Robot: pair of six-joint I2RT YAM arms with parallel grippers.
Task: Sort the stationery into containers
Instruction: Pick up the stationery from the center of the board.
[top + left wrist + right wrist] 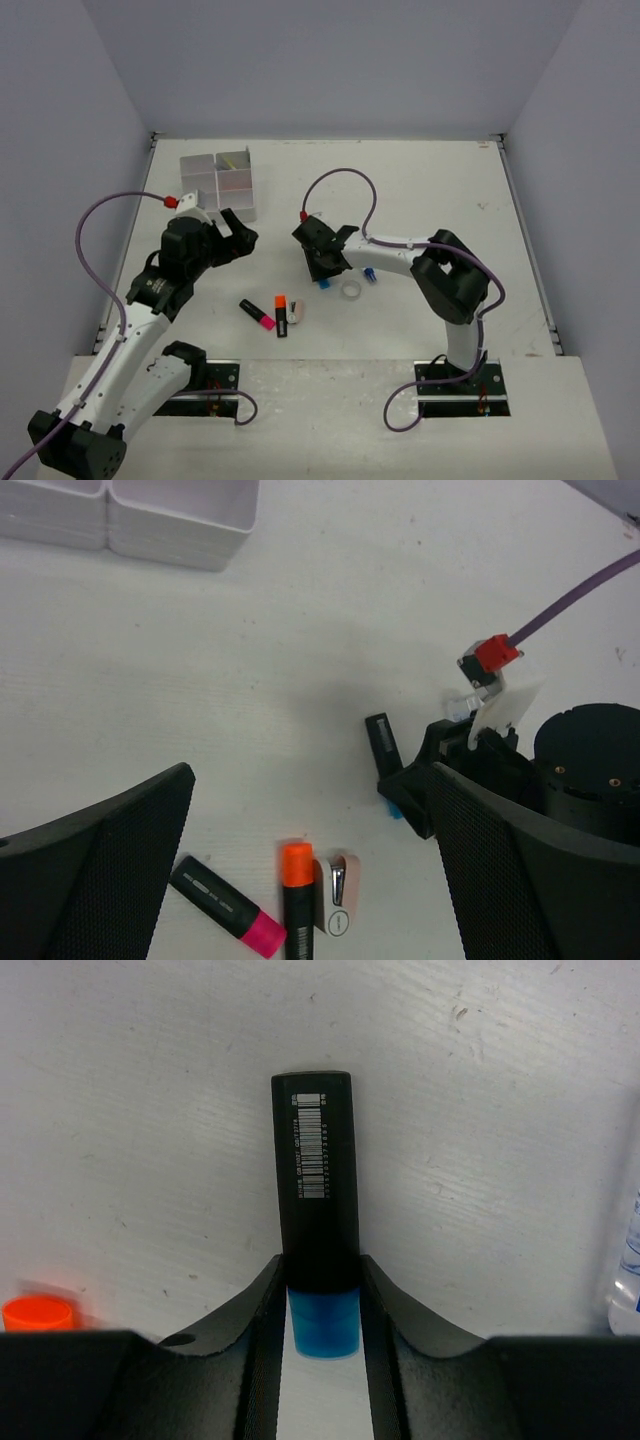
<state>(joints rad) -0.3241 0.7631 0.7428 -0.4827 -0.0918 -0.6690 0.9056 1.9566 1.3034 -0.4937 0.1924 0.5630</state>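
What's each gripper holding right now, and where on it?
Right gripper clamps the blue-ended highlighter on its sides, where the black body meets the blue cap. Left gripper is open, holding nothing.

Setting: a robotics lab test cell. Plain grey-lilac panels close in a white table along the top and both sides of the frame. A left arm and a right arm, white and black, are bolted to plates at the bottom edge. Purple cables loop loose. Props: a divided tray upper left and a blue-ended highlighter at centre.
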